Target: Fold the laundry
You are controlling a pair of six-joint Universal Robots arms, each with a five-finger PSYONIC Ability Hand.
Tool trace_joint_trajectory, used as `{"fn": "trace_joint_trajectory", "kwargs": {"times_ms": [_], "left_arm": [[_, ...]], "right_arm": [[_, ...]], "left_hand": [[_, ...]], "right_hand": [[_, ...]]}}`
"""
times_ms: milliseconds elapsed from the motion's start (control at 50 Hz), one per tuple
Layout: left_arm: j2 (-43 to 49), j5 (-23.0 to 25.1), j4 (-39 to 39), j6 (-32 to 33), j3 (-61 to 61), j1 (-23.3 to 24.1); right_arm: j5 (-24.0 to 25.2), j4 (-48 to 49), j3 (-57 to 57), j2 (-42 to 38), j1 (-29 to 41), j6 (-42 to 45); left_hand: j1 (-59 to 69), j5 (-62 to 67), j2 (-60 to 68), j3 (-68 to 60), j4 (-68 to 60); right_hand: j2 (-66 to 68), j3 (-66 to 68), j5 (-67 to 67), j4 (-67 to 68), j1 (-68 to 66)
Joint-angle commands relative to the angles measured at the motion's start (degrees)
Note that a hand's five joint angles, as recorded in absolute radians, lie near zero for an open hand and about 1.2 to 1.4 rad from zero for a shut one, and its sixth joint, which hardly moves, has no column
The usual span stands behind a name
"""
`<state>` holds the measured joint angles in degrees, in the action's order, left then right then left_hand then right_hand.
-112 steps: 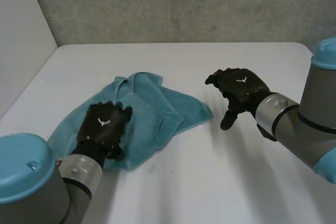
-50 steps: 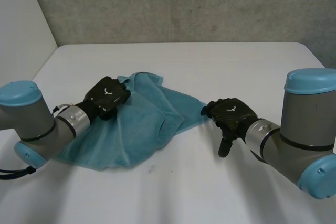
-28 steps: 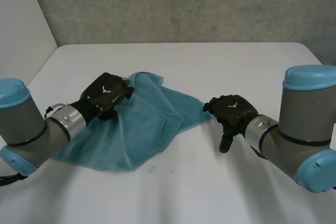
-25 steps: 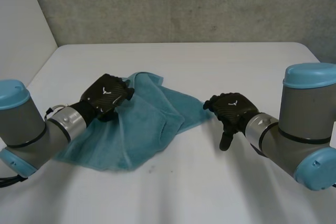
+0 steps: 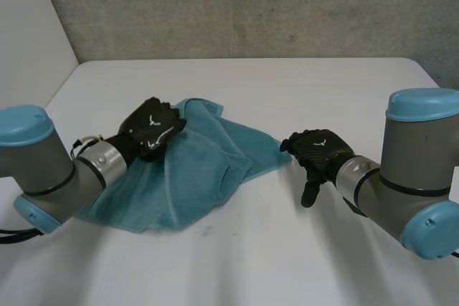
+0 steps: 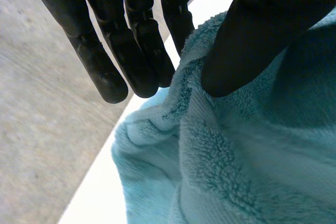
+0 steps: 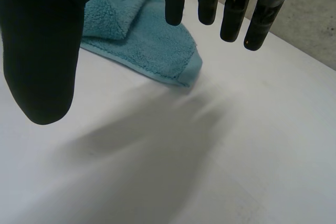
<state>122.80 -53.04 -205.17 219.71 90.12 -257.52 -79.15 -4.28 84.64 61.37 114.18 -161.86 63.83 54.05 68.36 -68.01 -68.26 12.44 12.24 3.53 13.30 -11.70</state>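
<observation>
Left hand (image 5: 150, 132) closes on the teal towel (image 5: 201, 170) at its far edge; right hand (image 5: 315, 152) hangs wide beside its right corner.

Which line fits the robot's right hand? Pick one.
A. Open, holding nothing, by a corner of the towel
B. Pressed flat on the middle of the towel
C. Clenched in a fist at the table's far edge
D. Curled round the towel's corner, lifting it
A: the right hand has straight fingers and nothing between them and the thumb, while the teal towel has its corner lying flat on the white table near the fingertips.
</observation>
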Motion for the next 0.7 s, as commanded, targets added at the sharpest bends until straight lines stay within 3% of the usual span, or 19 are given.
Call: {"fn": "trace_joint_trajectory", "kwargs": {"times_ms": [20,160,240,280,360,580,700], "left_arm": [[-11.42,-5.40,0.30,-2.27,3.39,1.32],[-22.15,-13.23,2.05,-7.81,5.68,1.32],[-27.51,-13.93,5.21,-8.69,6.47,1.40],[-30.23,-14.02,8.27,-8.77,6.39,1.58],[-34.45,-14.63,13.46,-9.39,6.30,1.84],[-38.60,-21.83,16.64,-14.40,6.30,2.11],[-38.51,-25.44,16.56,-14.66,5.16,1.85]], "right_arm": [[-3.90,0.15,-2.11,-0.90,-0.19,-1.78],[-4.00,-0.11,-5.36,-1.95,0.78,-12.41],[-1.37,-0.29,-7.47,-2.31,1.74,-17.24],[2.66,-0.20,-9.22,-3.27,4.02,-21.63],[6.28,0.06,-12.82,-6.61,6.92,-25.86],[6.81,-0.29,-26.88,-20.22,17.29,-36.40],[6.46,-0.20,-30.32,-24.28,19.32,-36.95]], "left_hand": [[16.17,15.95,11.64,-11.99,-11.74],[16.17,15.95,11.64,-11.99,-11.74],[16.17,15.95,11.64,-11.99,-11.74],[16.17,15.95,11.64,-11.99,-11.74],[16.17,15.95,11.64,-11.99,-11.74],[16.17,15.95,11.64,-11.99,-11.74],[16.17,15.95,11.64,-11.99,-11.74]], "right_hand": [[-2.44,-2.24,-3.53,-3.30,1.70],[-2.44,-2.24,-3.53,-3.30,1.70],[-2.44,-2.24,-3.53,-3.30,1.70],[-2.44,-2.24,-3.53,-3.30,1.70],[-2.44,-2.24,-3.53,-3.30,1.70],[-2.44,-2.24,-3.53,-3.30,1.70],[-2.44,-2.24,-3.53,-3.30,1.70]]}}
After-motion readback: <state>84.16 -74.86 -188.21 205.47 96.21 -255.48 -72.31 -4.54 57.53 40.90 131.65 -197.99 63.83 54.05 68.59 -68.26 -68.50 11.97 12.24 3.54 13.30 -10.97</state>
